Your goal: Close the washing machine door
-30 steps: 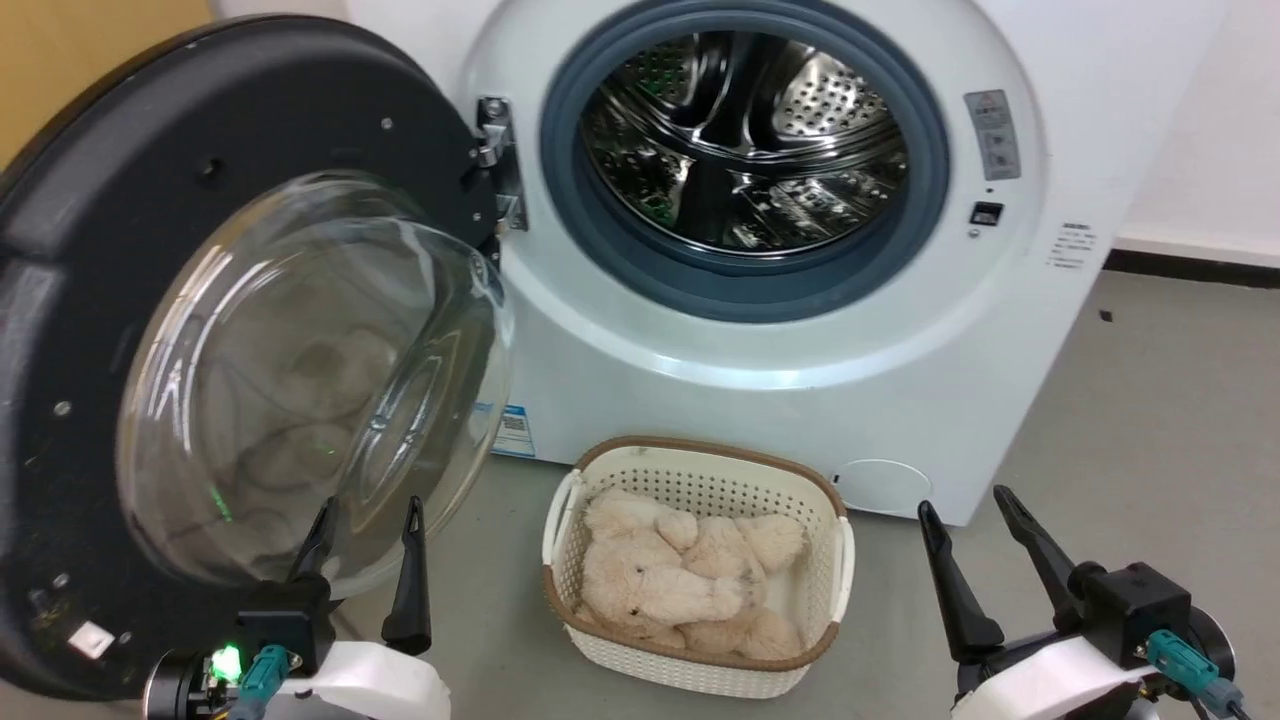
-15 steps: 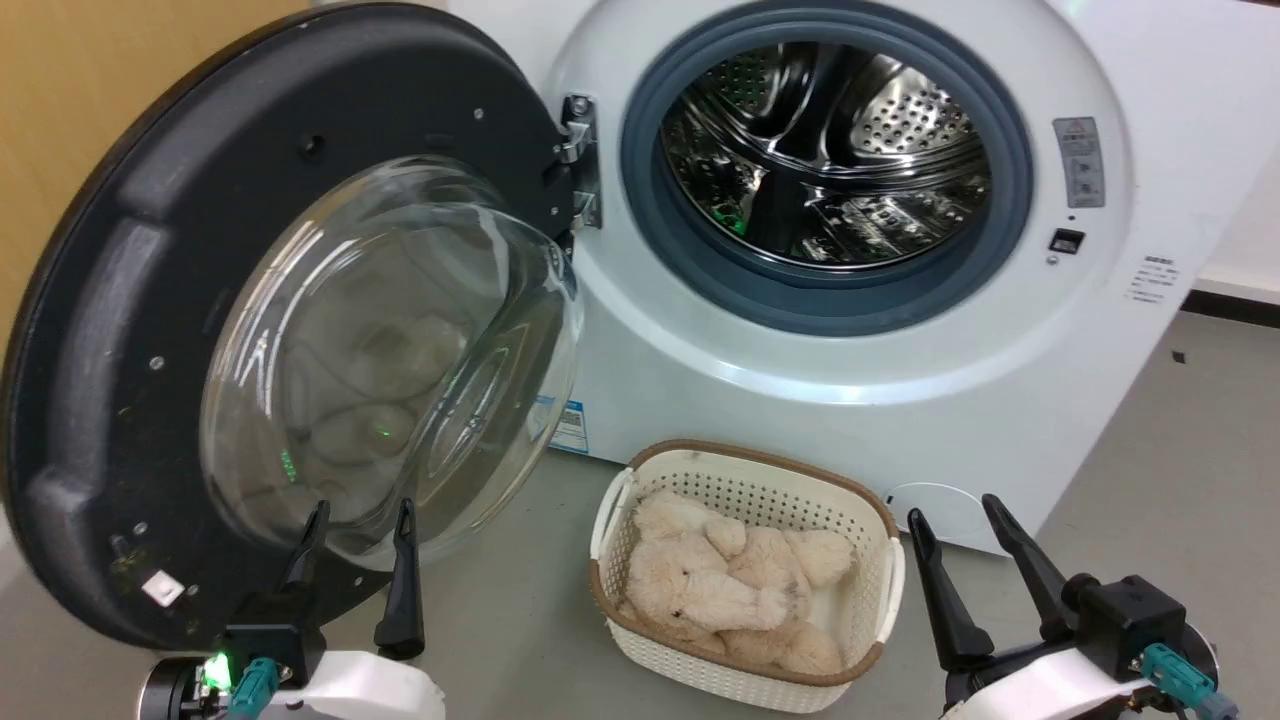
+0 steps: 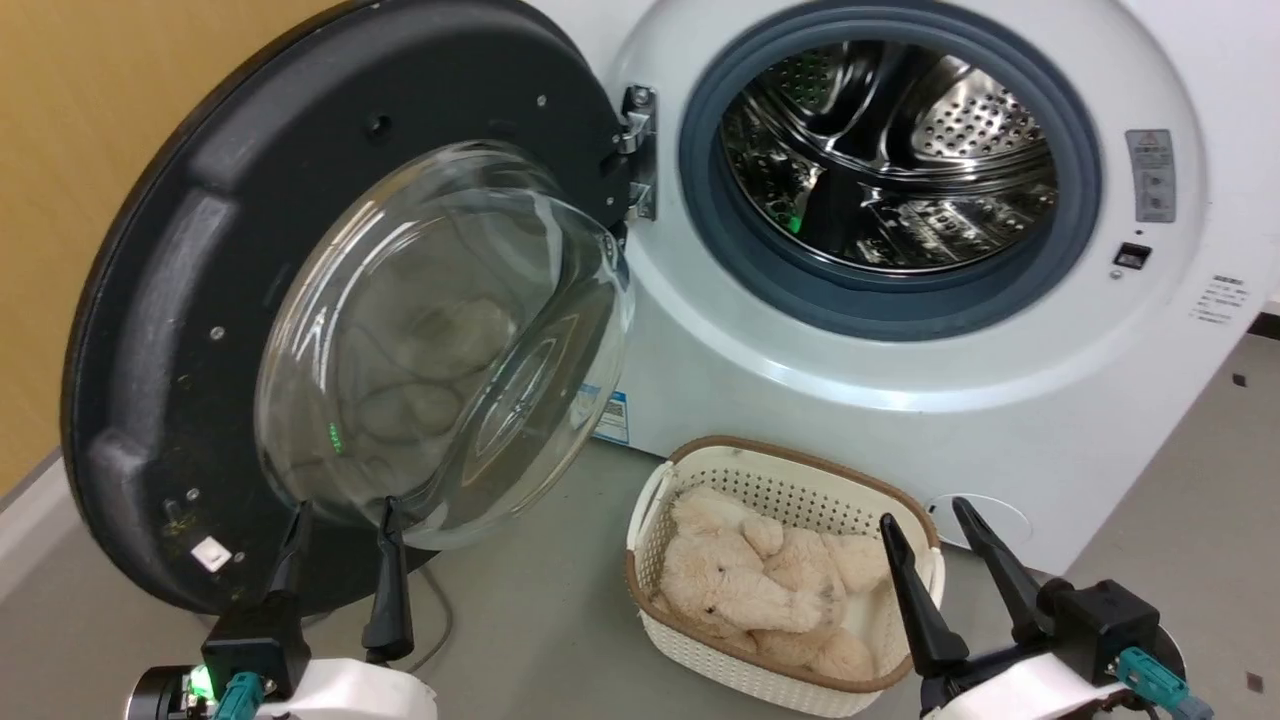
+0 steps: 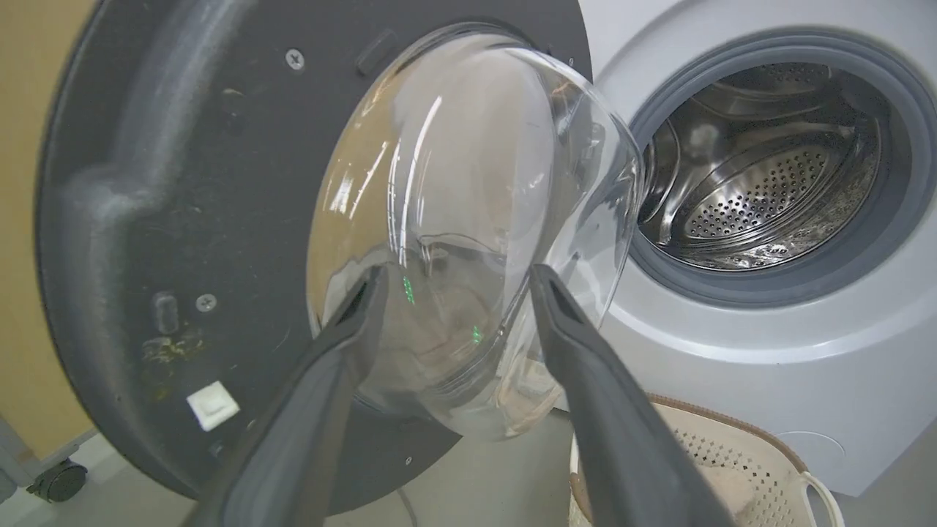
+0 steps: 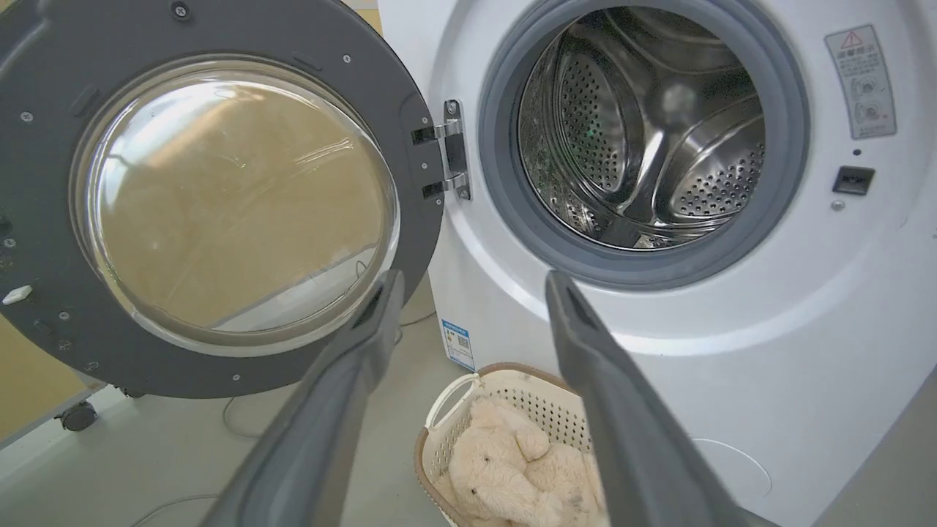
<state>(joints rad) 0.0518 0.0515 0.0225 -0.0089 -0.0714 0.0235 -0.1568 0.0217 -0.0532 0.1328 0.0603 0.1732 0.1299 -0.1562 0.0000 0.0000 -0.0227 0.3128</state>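
head view | basket (image 3: pixel 742 678): plush toy (image 3: pixel 745 592) inside | washing machine door (image 3: pixel 180 300): open

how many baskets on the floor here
1: the white basket sits on the floor before the washing machine, below its drum opening, beige plush inside. The open washing machine door could hide others.

The washing machine door (image 3: pixel 340 300) swung out left of the washing machine (image 3: pixel 900 380); the basket (image 3: pixel 790 590) sat before it.

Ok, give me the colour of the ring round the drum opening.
Grey: the rubber ring shows best in the right wrist view.
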